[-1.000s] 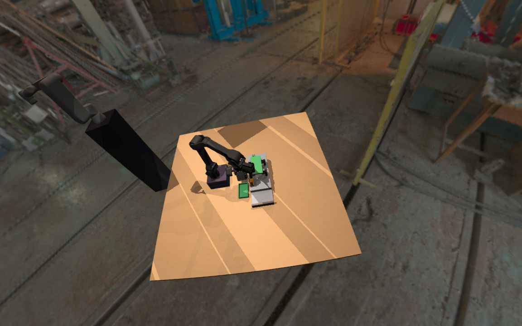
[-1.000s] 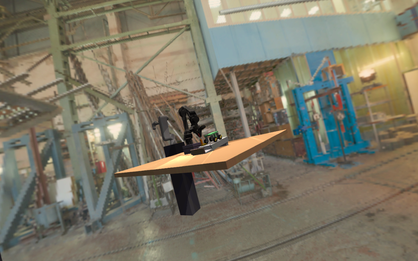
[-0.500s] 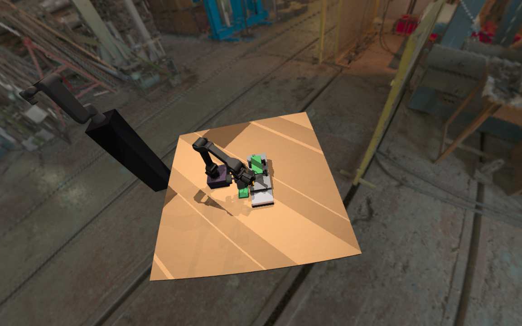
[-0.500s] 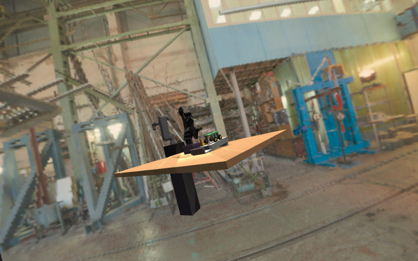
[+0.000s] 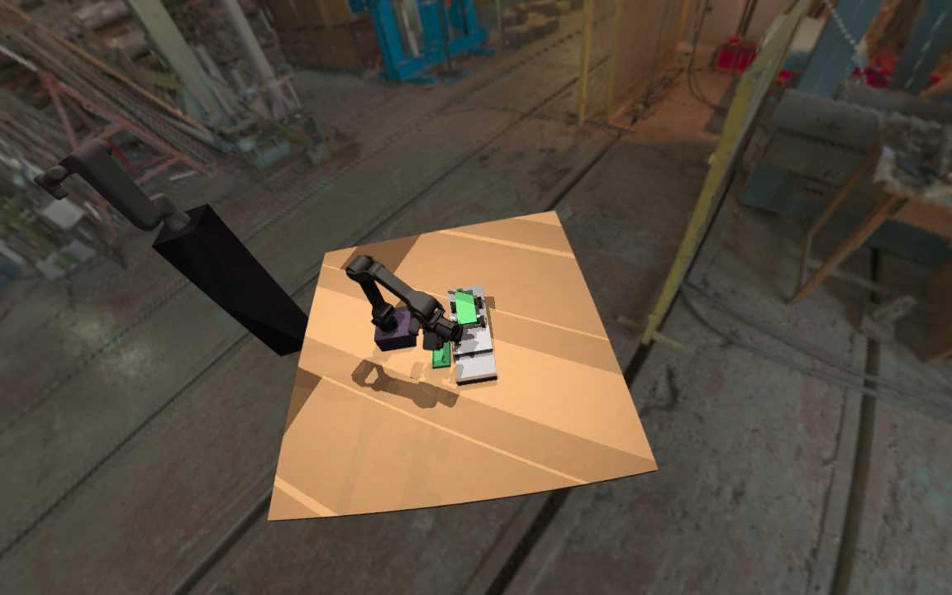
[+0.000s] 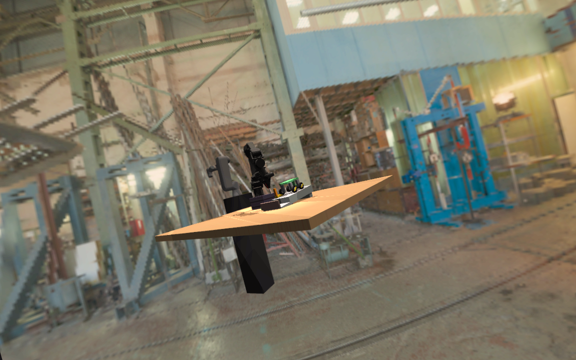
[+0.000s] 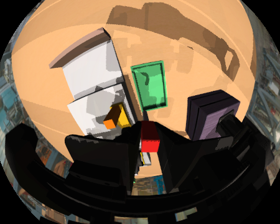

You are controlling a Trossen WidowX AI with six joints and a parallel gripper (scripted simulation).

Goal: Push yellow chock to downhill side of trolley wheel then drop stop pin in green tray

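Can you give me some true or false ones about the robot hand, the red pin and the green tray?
1. The hand is squeezing the red pin. True.
2. The red pin is lying in the green tray. False: it is between the fingers, and the tray looks bare.
3. The yellow wedge with its orange handle sits on the grey ramp. True.
4. The green tray sits on top of the ramp. False: it lies on the table beside the ramp.
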